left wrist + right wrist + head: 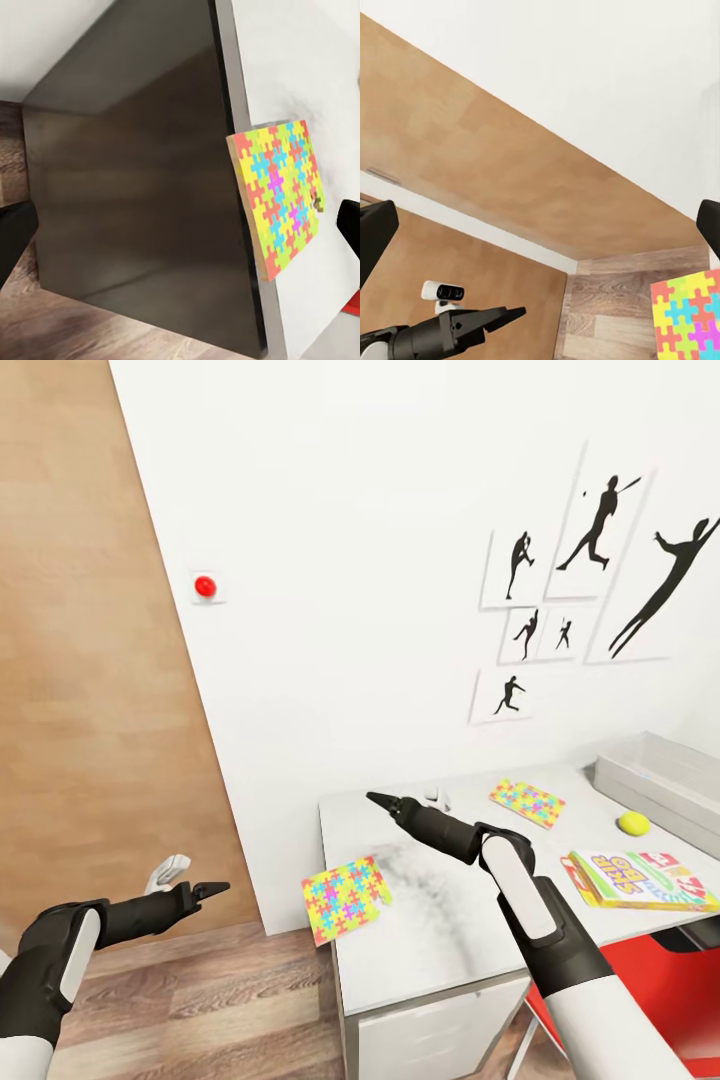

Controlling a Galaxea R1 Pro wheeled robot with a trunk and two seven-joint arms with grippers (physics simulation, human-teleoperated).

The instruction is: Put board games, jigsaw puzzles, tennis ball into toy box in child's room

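Observation:
A colourful jigsaw puzzle lies on the white table, overhanging its left edge. A second jigsaw puzzle lies further back. The yellow tennis ball rests near the grey toy box at the back right. A board game lies flat at the table's right. My right gripper hovers open over the table's back left corner, holding nothing. Left of the table, my left gripper hangs open and empty above the floor, pointing at the overhanging puzzle.
A red chair is tucked under the table's right side, and a white drawer unit stands below its front. A wooden door panel fills the left. Silhouette pictures and a red button hang on the white wall.

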